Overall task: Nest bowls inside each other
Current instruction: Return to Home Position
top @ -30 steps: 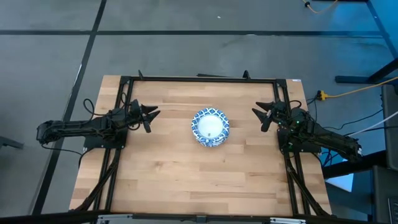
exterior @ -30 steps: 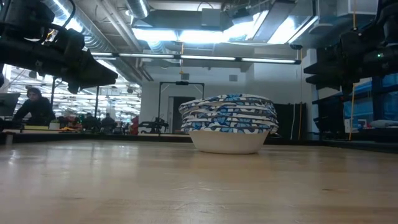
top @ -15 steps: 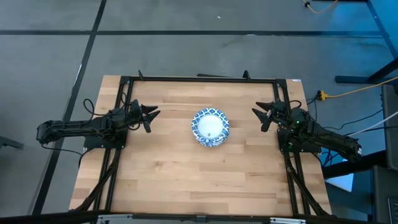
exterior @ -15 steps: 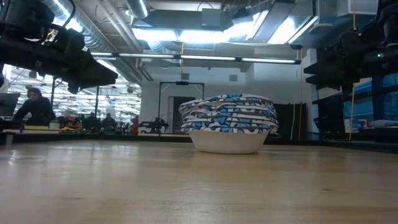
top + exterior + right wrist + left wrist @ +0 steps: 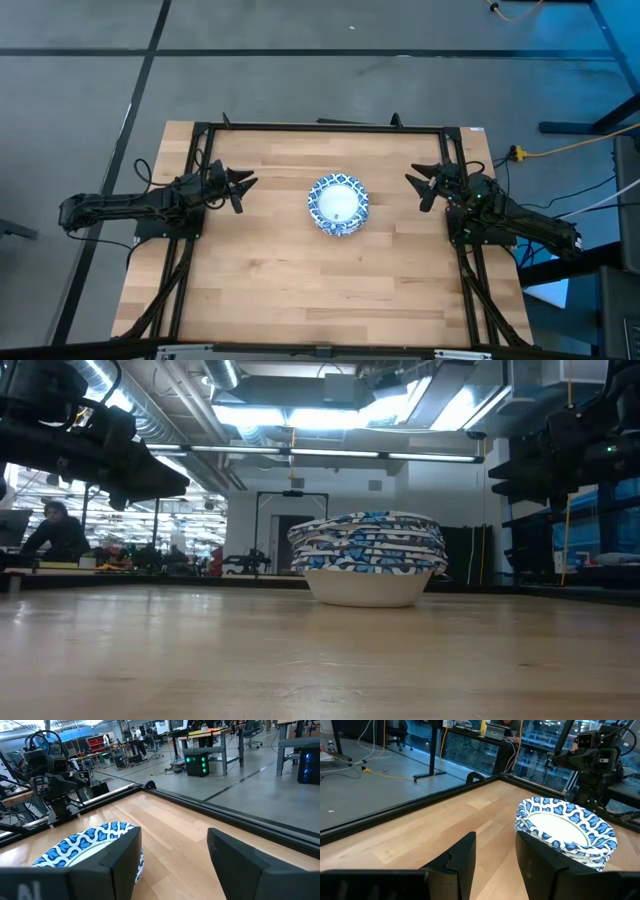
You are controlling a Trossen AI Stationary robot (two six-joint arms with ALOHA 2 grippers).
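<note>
Several blue-and-white patterned bowls sit nested in one stack, its base on the middle of the table; the stack also shows in the low view, the left wrist view and the right wrist view. My left gripper hovers open to the stack's left, fingers pointing at it, well apart from it. My right gripper hovers open to the stack's right, also apart from it. In the wrist views the left gripper and right gripper have a clear gap between their fingers.
A black metal frame runs along the table's far edge and down both sides under the arms. Bare wooden tabletop lies on the near side of the stack. A person sits in the room far behind the table.
</note>
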